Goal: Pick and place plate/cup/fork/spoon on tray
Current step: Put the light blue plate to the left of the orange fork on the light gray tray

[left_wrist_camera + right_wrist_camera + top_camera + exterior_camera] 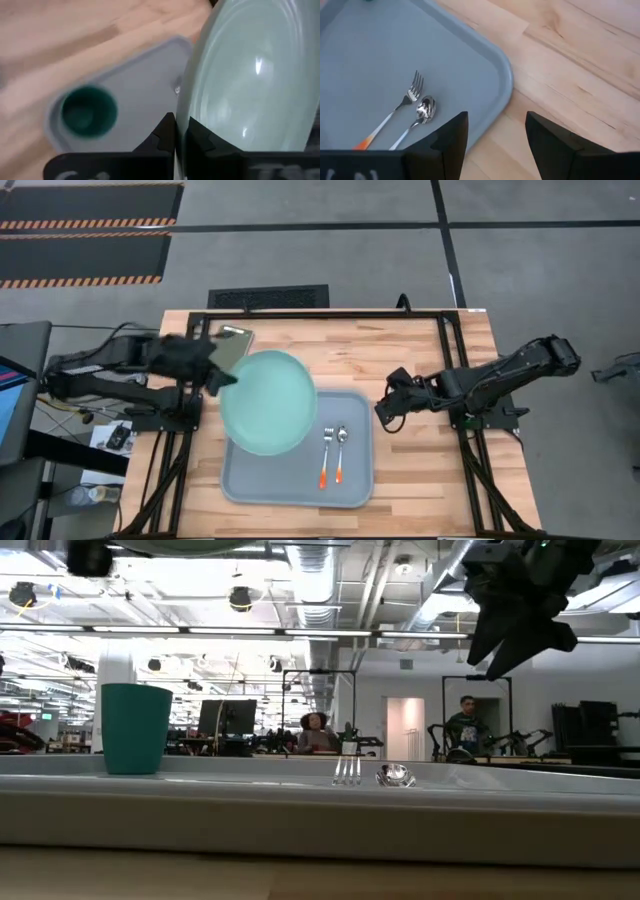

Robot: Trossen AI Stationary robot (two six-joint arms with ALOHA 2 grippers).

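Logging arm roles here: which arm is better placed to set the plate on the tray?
Left. Its hand already grips the plate above the tray; the right hand hangs open, empty, beside it.

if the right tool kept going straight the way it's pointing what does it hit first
Probably the tray. The right tool, open and empty, points down at the tray's near rim, with bare table just beside it. The spoon and fork lie further in. Depth is unclear, so it could meet the table first.
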